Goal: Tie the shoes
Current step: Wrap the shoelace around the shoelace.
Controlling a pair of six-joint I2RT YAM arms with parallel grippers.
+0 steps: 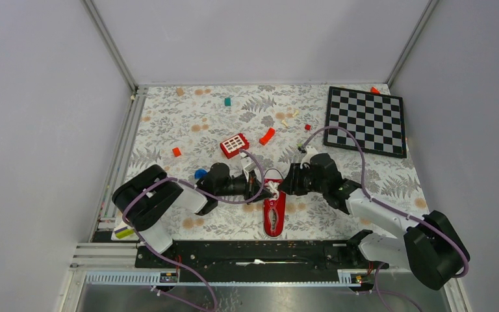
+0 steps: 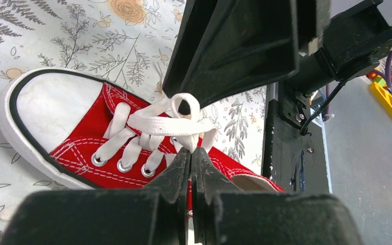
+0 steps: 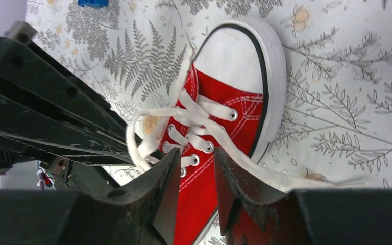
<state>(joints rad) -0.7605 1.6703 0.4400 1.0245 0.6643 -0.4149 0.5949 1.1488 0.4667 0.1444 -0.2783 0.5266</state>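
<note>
A: Markings first. Any text that can be read?
B: The red block (image 1: 234, 144) shows a grid of white squares. Anything finer on it is too small to read from above.

A: Where is the sneaker?
B: The sneaker (image 1: 274, 211) lies on the floral tabletop (image 1: 169, 123), near the front edge. It is between the two arms, toe pointing away from their bases.

A: What differs between views?
B: Only the top view shows the chessboard (image 1: 366, 120) at far right. The left wrist view gives the white toe cap (image 2: 51, 107) and the metal eyelets (image 2: 124, 166). It also shows a small loop (image 2: 184, 102) of the laces (image 2: 153, 122) standing against the other arm's fingertip. The right wrist view shows one lace strand trailing off the sneaker onto the tabletop.

A: Left tool?
B: The left tool (image 2: 191, 158) has its jaws pressed together, no gap. The tips sit right at the lace crossing. I cannot tell whether a strand is pinched.

A: Right tool?
B: The right tool (image 3: 198, 155) is partly open, with a clear gap between the fingers. It hangs over the eyelet rows. Red canvas shows through the gap, and nothing is gripped.
</note>
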